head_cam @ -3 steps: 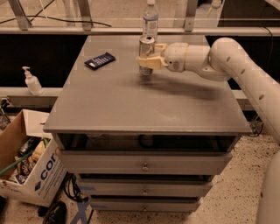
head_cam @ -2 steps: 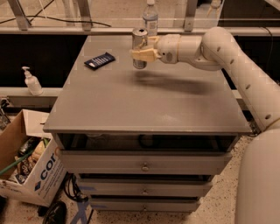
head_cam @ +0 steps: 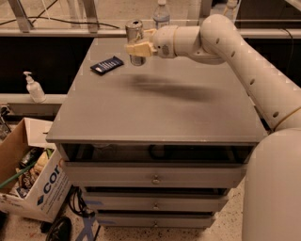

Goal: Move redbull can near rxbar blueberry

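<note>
At the far left, a white pump bottle (head_cam: 34, 88) is standing on a low ledge beside the desk (head_cam: 155, 113). Below it, an open cardboard box (head_cam: 42, 188) full of odds and ends is sitting on the floor.

On the desk's far left part, the bar (head_cam: 107, 65) is lying flat. It is showing as a small dark navy wrapper with pale lettering, turned at an angle to the desk's edges.

Just to the right of the bar, and not touching it, the can (head_cam: 134, 29) is standing upright in the claw (head_cam: 136, 47). It is slim and silvery, with a shiny top and pull tab facing up and a darker band lower down. The claw's tan fingers (head_cam: 140, 48) are clamping around the can's middle. The can's base is hanging just above the desk.

Behind the claw, at the far edge, a clear plastic bottle (head_cam: 161, 14) is standing. The white arm (head_cam: 235, 42) is reaching in from the right and casting a shadow across the grey top. Drawers (head_cam: 155, 176) are filling the desk's near front.
</note>
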{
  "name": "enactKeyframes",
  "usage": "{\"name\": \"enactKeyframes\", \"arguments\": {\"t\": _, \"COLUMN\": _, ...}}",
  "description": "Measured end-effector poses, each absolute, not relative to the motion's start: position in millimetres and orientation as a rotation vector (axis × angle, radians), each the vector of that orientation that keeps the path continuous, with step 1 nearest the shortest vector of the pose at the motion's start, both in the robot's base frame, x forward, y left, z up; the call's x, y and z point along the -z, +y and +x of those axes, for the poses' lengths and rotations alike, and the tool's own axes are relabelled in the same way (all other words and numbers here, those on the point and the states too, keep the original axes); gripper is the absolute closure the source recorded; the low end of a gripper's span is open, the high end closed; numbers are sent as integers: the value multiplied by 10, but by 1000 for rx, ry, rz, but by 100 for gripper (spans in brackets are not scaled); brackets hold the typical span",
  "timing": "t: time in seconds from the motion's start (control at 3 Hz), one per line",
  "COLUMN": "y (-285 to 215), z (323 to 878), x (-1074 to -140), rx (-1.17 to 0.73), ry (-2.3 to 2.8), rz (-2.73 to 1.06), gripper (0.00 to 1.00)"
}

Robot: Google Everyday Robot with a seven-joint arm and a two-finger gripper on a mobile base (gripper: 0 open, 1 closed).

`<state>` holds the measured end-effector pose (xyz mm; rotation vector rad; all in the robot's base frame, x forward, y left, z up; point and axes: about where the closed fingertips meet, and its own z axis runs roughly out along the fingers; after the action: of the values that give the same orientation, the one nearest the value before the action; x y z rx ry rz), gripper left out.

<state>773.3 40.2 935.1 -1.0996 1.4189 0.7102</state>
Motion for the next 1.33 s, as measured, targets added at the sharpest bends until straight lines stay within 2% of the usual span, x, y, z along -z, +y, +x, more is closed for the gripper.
{"name": "enactKeyframes", "arguments": {"t": 0.67, "y": 852, "z": 7900, "x": -9016, "rx": -709, "ry": 1492, "rz": -1036, "gripper": 100}}
{"name": "enactKeyframes", "arguments": {"t": 1.33, "y": 992, "z": 8077, "x": -8837, "rx": -692, "ry": 1521, "rz": -987, "gripper": 100}}
